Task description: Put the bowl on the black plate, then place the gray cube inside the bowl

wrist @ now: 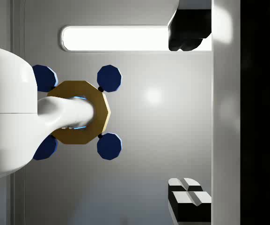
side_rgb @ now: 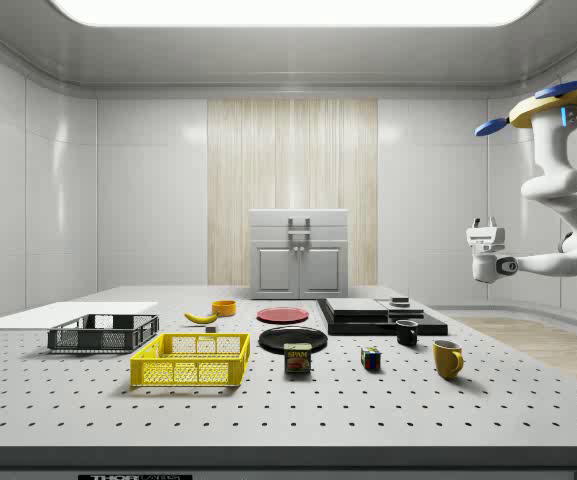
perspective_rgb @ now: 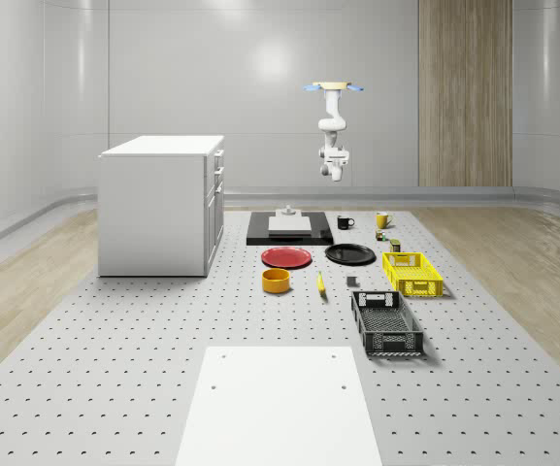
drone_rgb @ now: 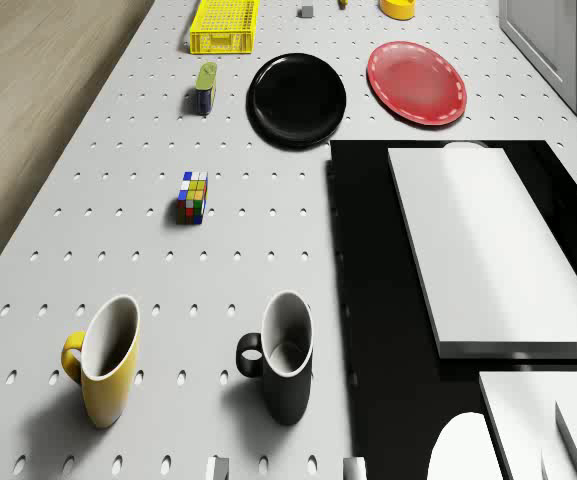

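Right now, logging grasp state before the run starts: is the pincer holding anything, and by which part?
Nothing is held. The pincer hangs in the air with the hovering drone, far from the bowl on the table.

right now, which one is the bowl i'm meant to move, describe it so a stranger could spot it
Start at the big white cabinet on the pegboard table. Just off its front corner lies a red plate, and the bowl sits right in front of that plate. It is the only small round orange-yellow dish, beside a banana.
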Motion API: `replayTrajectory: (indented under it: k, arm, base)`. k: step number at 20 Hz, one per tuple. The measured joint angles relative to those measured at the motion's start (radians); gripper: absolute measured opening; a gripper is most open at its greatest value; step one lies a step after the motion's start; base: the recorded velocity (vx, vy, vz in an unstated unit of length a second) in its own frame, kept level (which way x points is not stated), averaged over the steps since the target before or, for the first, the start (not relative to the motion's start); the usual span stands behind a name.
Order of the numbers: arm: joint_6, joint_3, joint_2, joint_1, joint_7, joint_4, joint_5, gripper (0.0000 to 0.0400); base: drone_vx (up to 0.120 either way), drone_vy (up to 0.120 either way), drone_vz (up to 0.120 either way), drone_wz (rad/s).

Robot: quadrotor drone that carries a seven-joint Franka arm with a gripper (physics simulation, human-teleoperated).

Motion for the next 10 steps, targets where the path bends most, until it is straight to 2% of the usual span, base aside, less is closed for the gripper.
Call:
replayTrajectory:
  k: [5,10]
  arm:
    - [-0.084,0.001,0.019,-0.002,-0.001,0.106,0.001,0.04]
    - [-0.145,0.002,0.053,-0.004,-0.002,0.206,0.002,0.04]
  base:
    - [0.0,0.0,0.0,0.0]
    - [0.0,0.0,0.0,0.0]
